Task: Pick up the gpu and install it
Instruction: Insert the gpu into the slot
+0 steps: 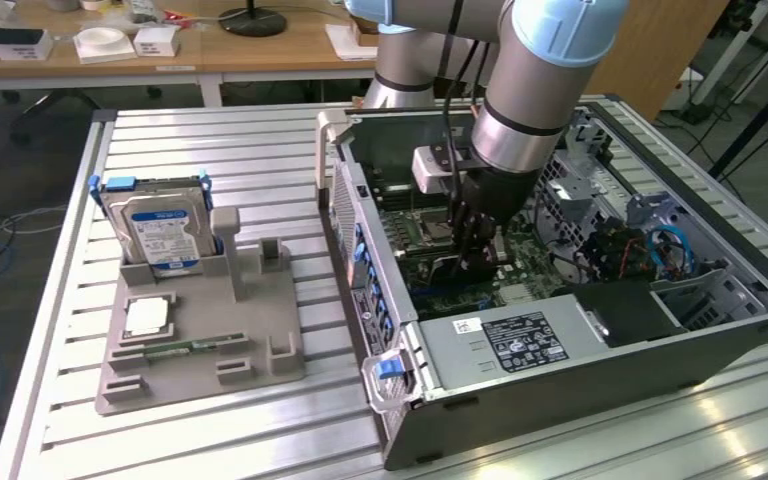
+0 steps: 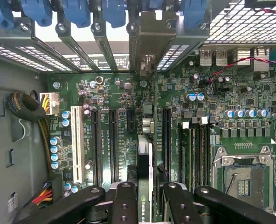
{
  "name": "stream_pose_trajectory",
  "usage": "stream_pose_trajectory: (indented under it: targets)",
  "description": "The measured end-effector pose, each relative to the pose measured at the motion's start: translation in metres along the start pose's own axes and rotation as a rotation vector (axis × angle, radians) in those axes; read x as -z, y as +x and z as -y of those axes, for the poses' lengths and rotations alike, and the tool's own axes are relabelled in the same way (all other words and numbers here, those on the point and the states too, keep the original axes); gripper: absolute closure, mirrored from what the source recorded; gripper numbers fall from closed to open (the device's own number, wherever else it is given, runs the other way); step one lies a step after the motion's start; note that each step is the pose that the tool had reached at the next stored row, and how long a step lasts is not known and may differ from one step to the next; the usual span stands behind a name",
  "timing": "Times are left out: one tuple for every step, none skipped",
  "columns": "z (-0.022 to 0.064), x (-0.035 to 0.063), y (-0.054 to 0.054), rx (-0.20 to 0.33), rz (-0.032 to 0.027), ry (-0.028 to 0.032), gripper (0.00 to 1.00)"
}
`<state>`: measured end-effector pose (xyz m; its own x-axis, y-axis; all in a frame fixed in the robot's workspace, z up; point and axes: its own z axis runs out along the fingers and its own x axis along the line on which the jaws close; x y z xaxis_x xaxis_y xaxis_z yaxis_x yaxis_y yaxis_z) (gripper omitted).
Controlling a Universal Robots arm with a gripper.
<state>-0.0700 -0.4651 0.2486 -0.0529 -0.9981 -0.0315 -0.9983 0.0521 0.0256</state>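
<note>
Gpu (image 2: 145,179) over the motherboard (image 2: 175,93), inside the case (image 1: 584,395)

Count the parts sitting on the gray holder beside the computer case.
3: a hard drive upright at the far end, a pale square chip flat in the middle, a green memory stick lying nearer the camera. More may be hidden.

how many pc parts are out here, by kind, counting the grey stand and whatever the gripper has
hard drive, upright in the grey stand: 1
square silver chip, flat on the stand: 1
memory stick, flat on the stand: 1
gpu, held by the gripper inside the computer case: 1
total: 4
</note>
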Motion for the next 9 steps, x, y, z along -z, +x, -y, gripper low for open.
stream_pose_trajectory:
  targets:
    - [0.0002, 0.0, 0.0, 0.004, 0.0, -0.0001, 0.74]
    - [0.0002, 0.0, 0.0, 0.007, 0.0, 0.0, 0.74]
    - [0.0002, 0.0001, -0.0001, 0.009, -0.0001, -0.0002, 0.74]
    - [0.0002, 0.0002, -0.0001, 0.01, 0.0002, -0.0002, 0.74]
    - [0.0002, 0.0009, -0.0002, 0.011, 0.001, 0.0, 0.74]
    - [0.0003, 0.0017, -0.0003, 0.011, 0.0017, 0.0005, 0.74]
    - [0.0003, 0.0024, -0.0004, 0.011, 0.002, 0.0006, 0.74]
    - [0.0003, 0.003, -0.0003, 0.011, 0.001, 0.0004, 0.74]
    - [0.0002, 0.0033, -0.0002, 0.011, 0.0004, -0.0001, 0.74]
